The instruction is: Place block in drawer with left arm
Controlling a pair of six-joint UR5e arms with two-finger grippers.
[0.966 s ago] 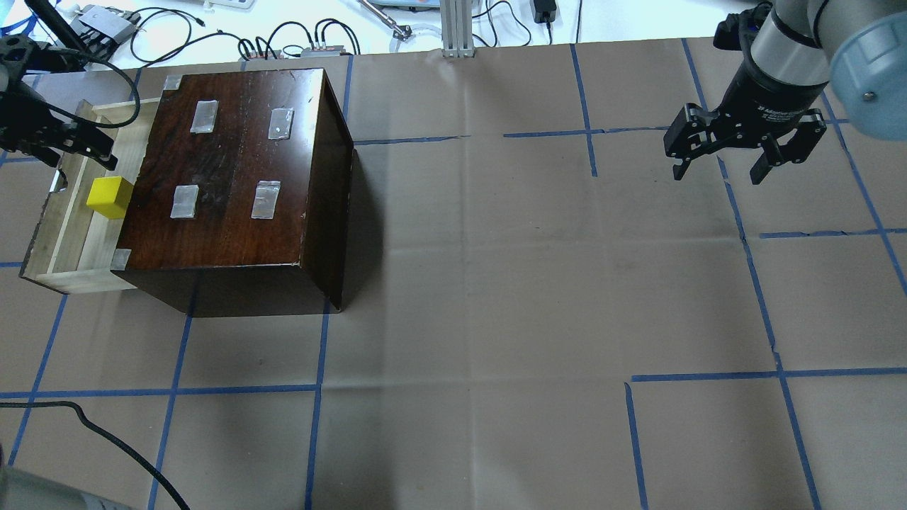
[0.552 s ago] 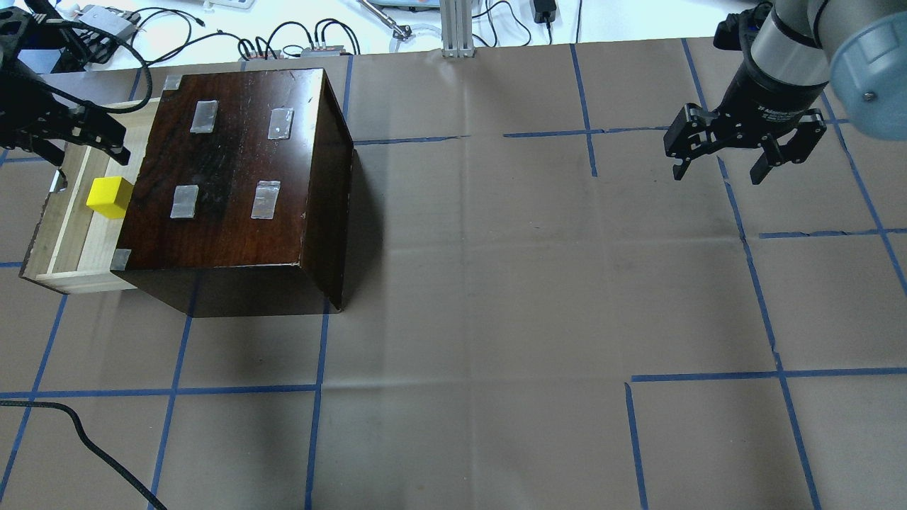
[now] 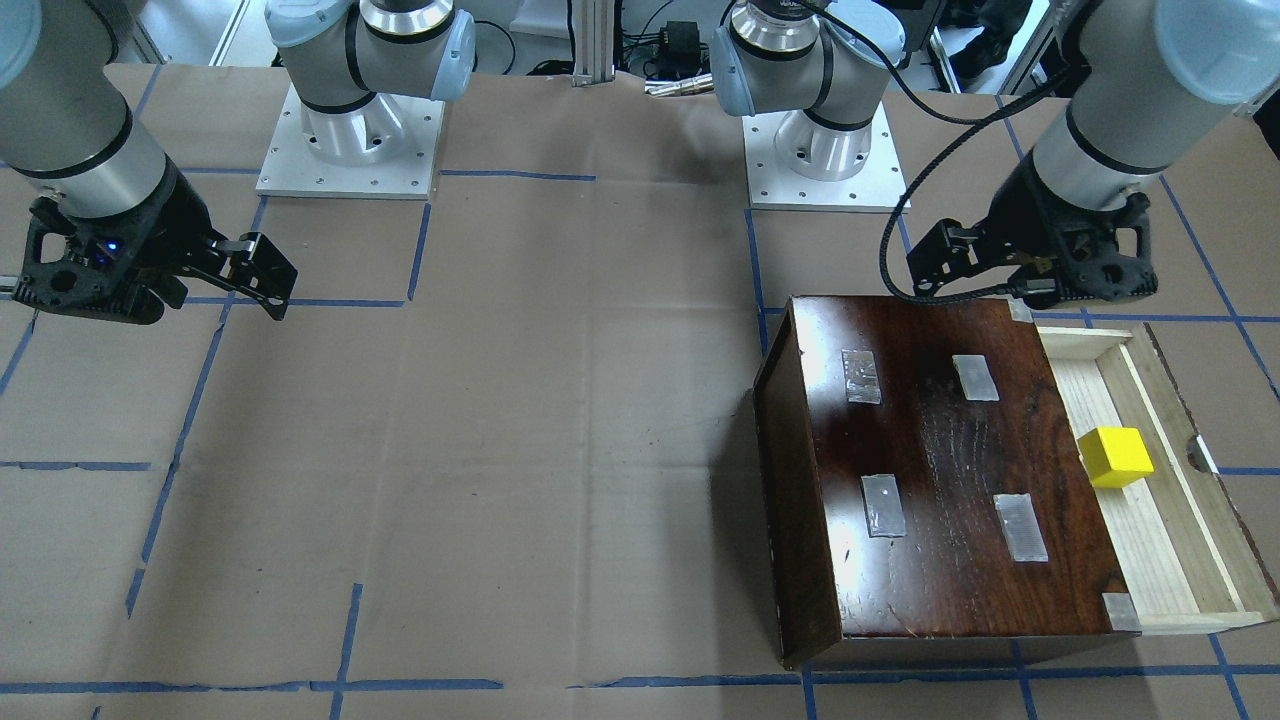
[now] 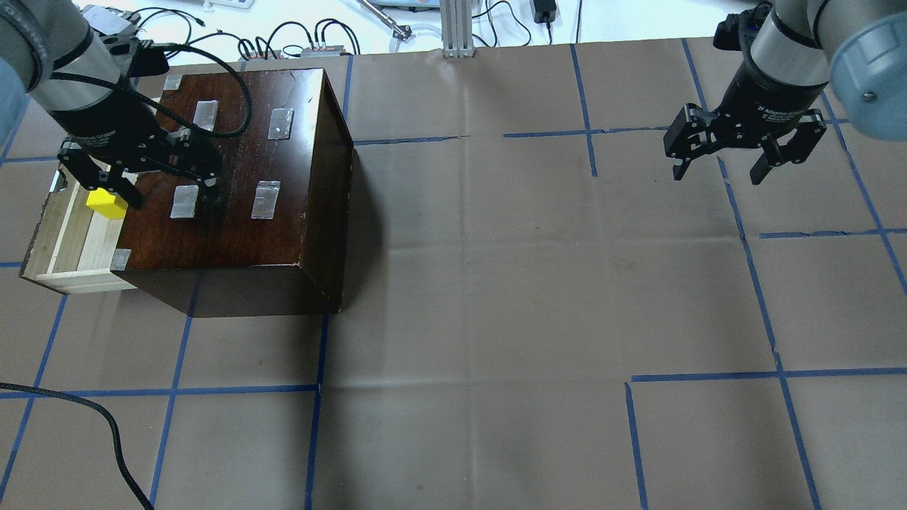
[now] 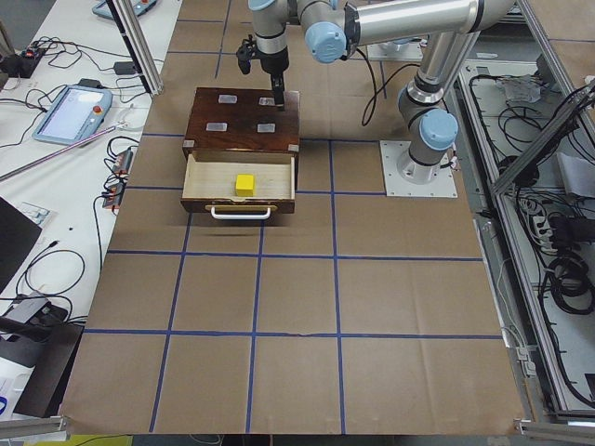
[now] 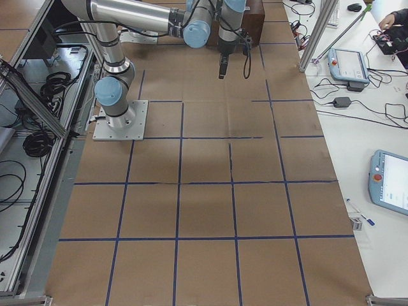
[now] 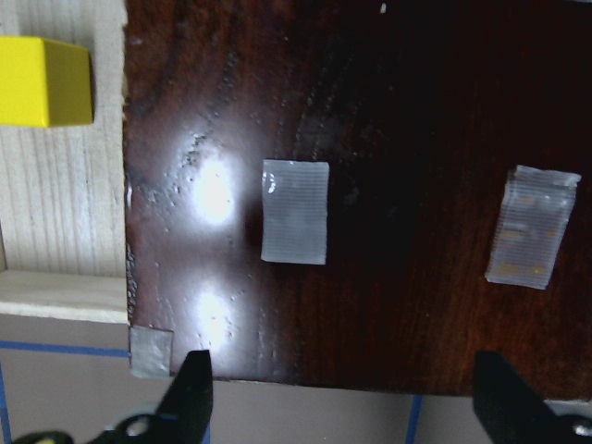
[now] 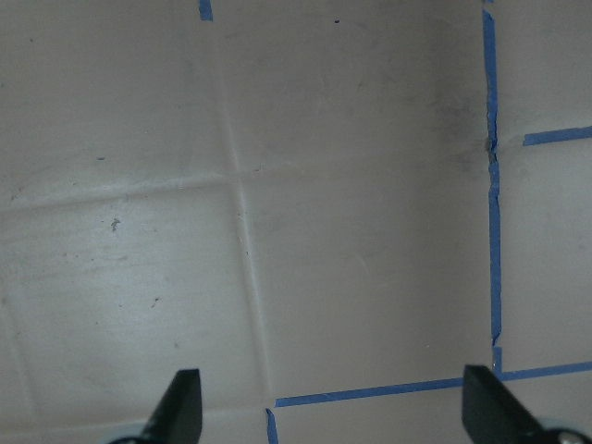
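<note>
The yellow block (image 4: 105,204) lies in the open drawer (image 4: 67,234), next to the dark-brown cabinet (image 4: 234,212). It also shows in the front-facing view (image 3: 1115,457), the left view (image 5: 244,184) and the left wrist view (image 7: 44,81). My left gripper (image 4: 166,188) is open and empty and hovers over the cabinet's top near the drawer side; one finger overlaps the block's edge in the overhead view. The left wrist view shows its gripper (image 7: 344,398) spread over the cabinet top (image 7: 388,139). My right gripper (image 4: 719,170) is open and empty, above bare paper at the far right.
Silver tape patches (image 4: 266,200) sit on the cabinet top. Cables and small devices (image 4: 297,42) and an aluminium post (image 4: 457,28) line the far edge. A loose black cable (image 4: 85,418) lies at the front left. The arm bases (image 3: 825,150) stand behind the cabinet.
My left gripper has moved right, from over the drawer's far end to above the cabinet top. The block stays in the drawer. The right arm has not moved.
</note>
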